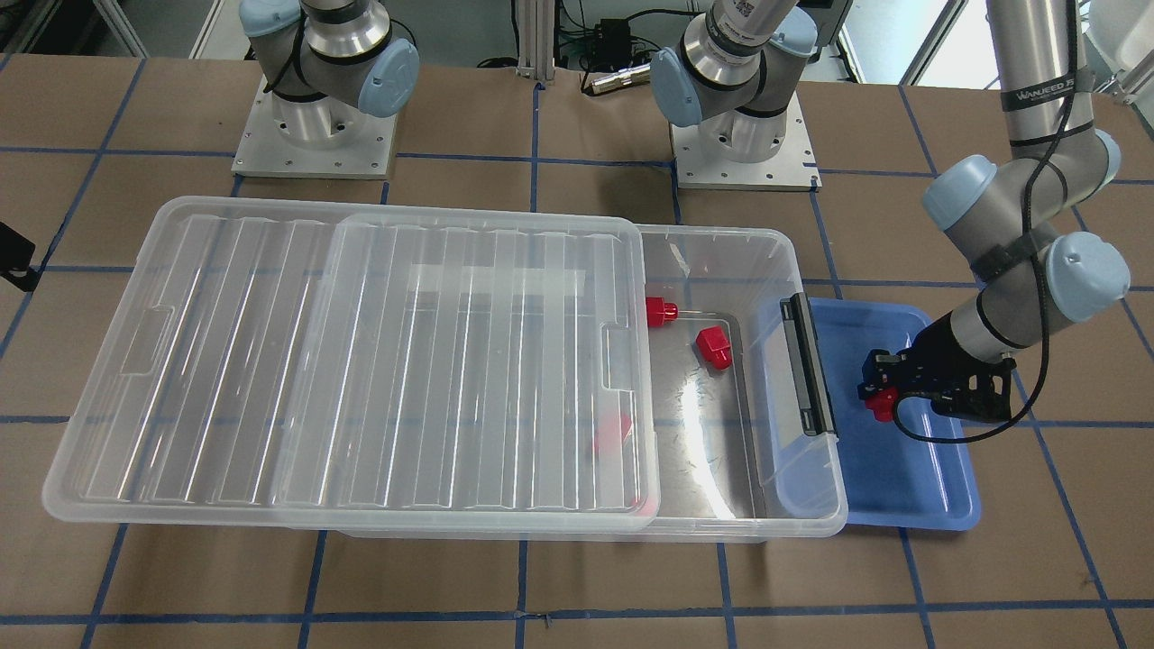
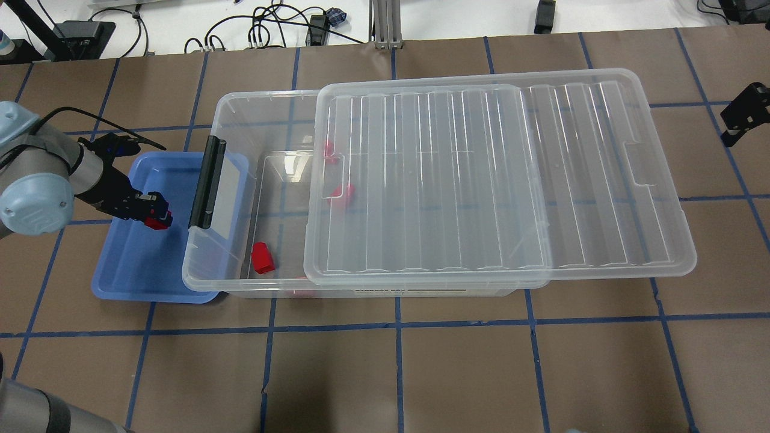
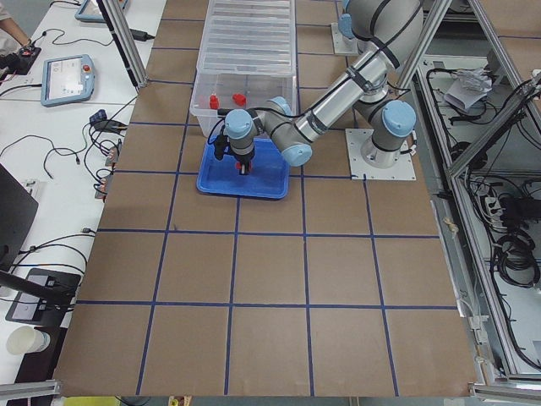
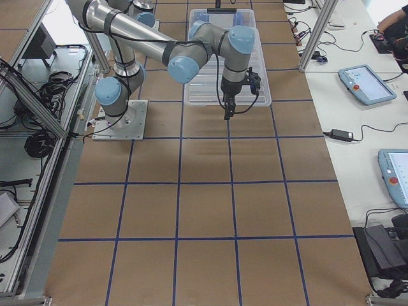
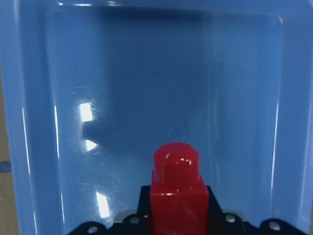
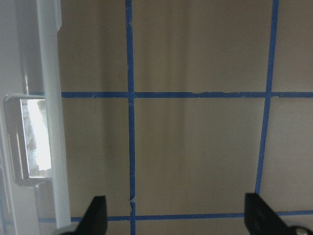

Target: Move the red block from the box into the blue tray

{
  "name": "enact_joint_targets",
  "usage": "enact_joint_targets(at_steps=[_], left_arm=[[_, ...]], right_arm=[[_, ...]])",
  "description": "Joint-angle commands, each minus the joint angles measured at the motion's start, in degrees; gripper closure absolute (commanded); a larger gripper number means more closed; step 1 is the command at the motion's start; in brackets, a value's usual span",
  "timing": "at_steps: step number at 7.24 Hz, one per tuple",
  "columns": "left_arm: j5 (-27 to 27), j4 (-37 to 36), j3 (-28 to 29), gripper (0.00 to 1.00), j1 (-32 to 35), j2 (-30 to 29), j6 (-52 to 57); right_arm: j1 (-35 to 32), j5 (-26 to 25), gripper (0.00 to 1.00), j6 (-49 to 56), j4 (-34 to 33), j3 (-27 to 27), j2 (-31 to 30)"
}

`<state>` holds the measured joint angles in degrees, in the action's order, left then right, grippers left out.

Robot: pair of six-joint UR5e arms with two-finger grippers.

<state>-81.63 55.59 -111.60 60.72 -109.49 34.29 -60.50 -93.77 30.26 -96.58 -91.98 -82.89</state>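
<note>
My left gripper (image 1: 879, 395) is opening to let go of a red block (image 1: 880, 407) on the floor of the blue tray (image 1: 911, 487). The left wrist view shows the block (image 5: 176, 191) stub forward between the jaws, on the bare tray floor (image 5: 234, 78). Overhead, the block (image 2: 159, 222) is in the tray (image 2: 132, 270), beside the box (image 2: 240, 102). Other red blocks (image 1: 714, 347) (image 1: 660, 312) lie in the box's open end; another (image 1: 613, 433) shows dimly under the lid. My right gripper (image 6: 178, 215) is open and empty above the table, past the lid's end.
The ribbed clear lid (image 1: 361, 361) is slid toward my right and overhangs the box there. The black latch bar (image 1: 809, 365) stands at the box end next to the tray. The lid's edge (image 6: 49, 98) is at the left of the right wrist view.
</note>
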Motion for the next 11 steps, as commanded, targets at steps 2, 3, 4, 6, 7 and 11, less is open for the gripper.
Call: enact_joint_targets(at_steps=[2, 3, 4, 6, 7, 11], left_arm=[[-0.11, 1.00, 1.12, 0.00, 0.97, 2.69, -0.19], [-0.11, 8.32, 5.04, 0.00, 1.06, 4.88, -0.28], [-1.15, 15.01, 11.17, 0.00, 1.93, 6.82, -0.72], [-8.27, 31.16, 23.84, 0.00, 11.21, 8.41, -9.88], [-8.37, 32.99, 27.02, 0.00, 15.96, 9.38, -17.26], [-8.54, 32.65, 27.15, 0.00, 31.11, 15.95, -31.75]], right_arm=[[-0.32, 0.16, 0.00, -0.20, -0.97, -1.97, 2.98], [-0.41, 0.16, 0.00, -0.47, -1.06, -2.41, 2.99], [-0.41, 0.16, 0.00, -0.21, -1.07, -3.81, 2.99], [-0.67, 0.17, 0.00, 0.32, -5.60, -6.89, 2.55], [-0.68, 0.16, 0.00, 0.32, -5.98, -7.08, 2.73], [-4.10, 0.34, 0.00, -0.91, -5.99, -7.08, 2.73]])
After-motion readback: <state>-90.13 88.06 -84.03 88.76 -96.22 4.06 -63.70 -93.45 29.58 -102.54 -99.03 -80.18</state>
